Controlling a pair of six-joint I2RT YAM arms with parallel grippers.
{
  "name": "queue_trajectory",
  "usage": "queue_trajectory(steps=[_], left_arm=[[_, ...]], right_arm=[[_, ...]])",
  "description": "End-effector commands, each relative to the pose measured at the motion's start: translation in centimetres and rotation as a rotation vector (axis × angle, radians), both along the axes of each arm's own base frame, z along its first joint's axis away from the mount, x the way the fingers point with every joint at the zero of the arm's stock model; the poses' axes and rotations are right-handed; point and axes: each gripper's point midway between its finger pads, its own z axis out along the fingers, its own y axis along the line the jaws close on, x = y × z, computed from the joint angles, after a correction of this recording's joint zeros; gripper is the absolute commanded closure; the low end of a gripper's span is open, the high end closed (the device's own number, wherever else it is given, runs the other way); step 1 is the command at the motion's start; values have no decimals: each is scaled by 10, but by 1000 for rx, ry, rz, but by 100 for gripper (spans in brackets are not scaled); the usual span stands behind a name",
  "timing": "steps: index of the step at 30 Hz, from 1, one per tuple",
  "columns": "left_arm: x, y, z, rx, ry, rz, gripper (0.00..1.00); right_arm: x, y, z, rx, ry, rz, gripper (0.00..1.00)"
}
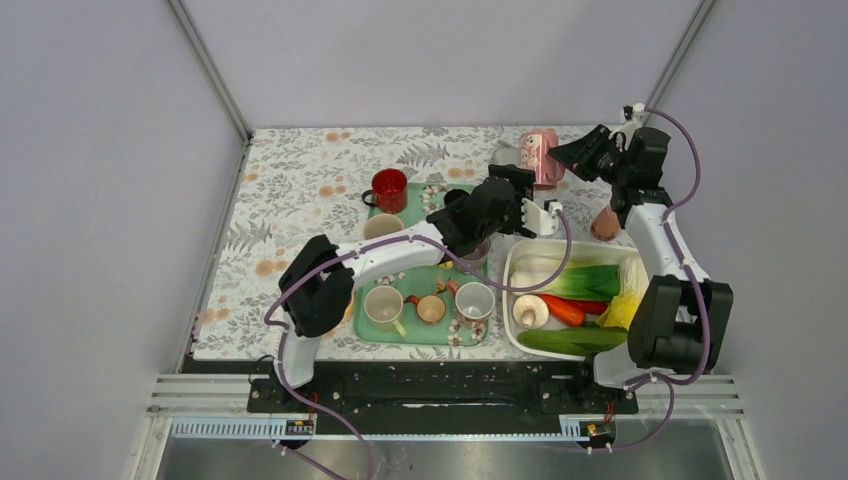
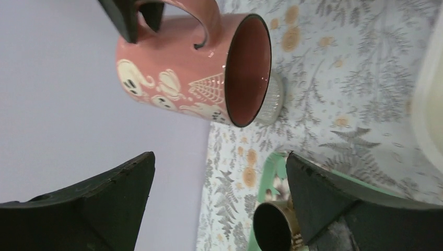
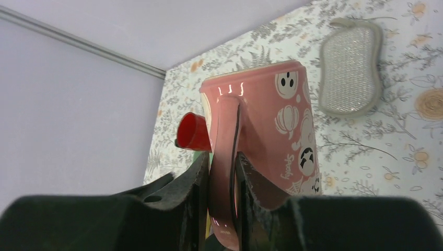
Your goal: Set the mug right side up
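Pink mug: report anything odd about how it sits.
The pink mug is not upright: it hangs on its side, mouth facing sideways, with the right pincer shut on its handle. The left pincer stands open nearby, not touching it. No crack or spill shows.

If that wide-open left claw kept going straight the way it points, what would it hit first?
Most likely the pink mug, held by its handle in the right gripper. It hangs just ahead of the left gripper, a little off its centre line.
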Motion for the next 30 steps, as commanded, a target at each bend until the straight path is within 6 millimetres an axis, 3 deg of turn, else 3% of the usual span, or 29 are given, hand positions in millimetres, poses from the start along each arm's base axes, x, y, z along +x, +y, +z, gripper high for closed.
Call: queue_trajectory(steps=[1,4,9,14,20,25,30], left_arm=[[23,1,59,-186,-261,48,1],[22,-9,51,-201,-302,50,1],[36,-10,76,-319,-354,151,1],[36,-13,77,-343,-336,160,1],[53,-12,90,-356,-377,206,11],[75,-8,93,-322,-363,229,32],[87,4,100,-307,-391,240,84]], right_arm=[[-25,16,90,19,-284,41,100],[-32,17,94,22,-297,27,100],[-39,23,97,38,-311,41,100],[-39,27,96,41,-307,53,100],[-43,32,95,56,-308,69,100],[-49,40,93,68,-301,95,100],[-51,44,89,69,-301,103,100]])
